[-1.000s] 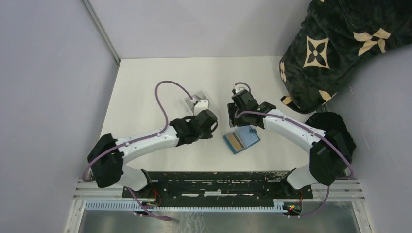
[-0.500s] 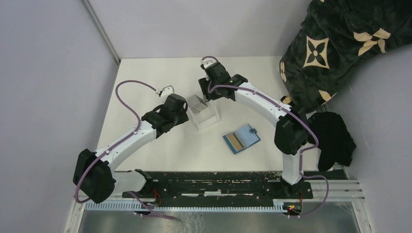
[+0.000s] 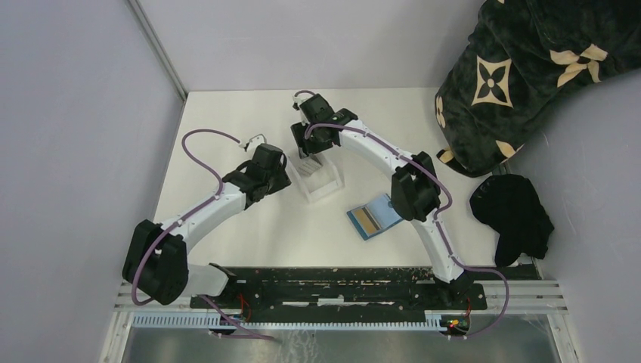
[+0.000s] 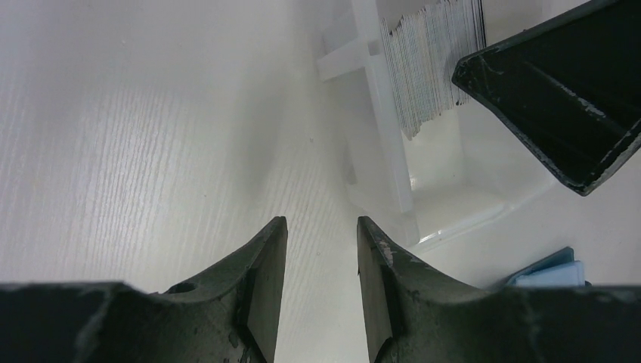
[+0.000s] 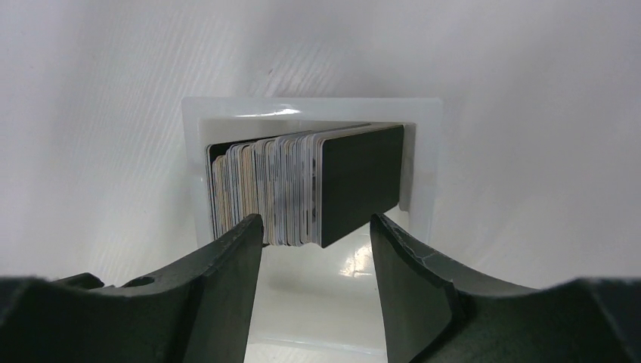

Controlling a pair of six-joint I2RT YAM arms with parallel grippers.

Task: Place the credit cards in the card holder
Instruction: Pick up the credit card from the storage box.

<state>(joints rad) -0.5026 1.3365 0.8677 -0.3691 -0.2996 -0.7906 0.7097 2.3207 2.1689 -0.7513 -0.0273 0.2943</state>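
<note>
A stack of credit cards (image 5: 302, 189) stands on edge in a clear plastic tray (image 5: 310, 106), a black card at its right end. My right gripper (image 5: 316, 227) hangs open just above the stack, touching nothing; from above, the right gripper (image 3: 308, 151) is over the tray (image 3: 326, 185). My left gripper (image 4: 321, 227) is open over bare table left of the tray (image 4: 378, 151), and the cards (image 4: 435, 68) show edge-on there. The teal card holder (image 3: 376, 215) lies open on the table, a gold-brown strip on its left half. Its corner (image 4: 548, 268) shows in the left wrist view.
A dark patterned blanket (image 3: 529, 68) fills the back right corner. A black cloth (image 3: 514, 215) lies at the right edge. A grey wall borders the white table (image 3: 227, 113) on the left. The right arm's forearm passes just right of the card holder.
My right arm has swung from beside the card holder back and left to above the tray. The left arm has drawn away to the left of the tray, its jaws now wider apart.
</note>
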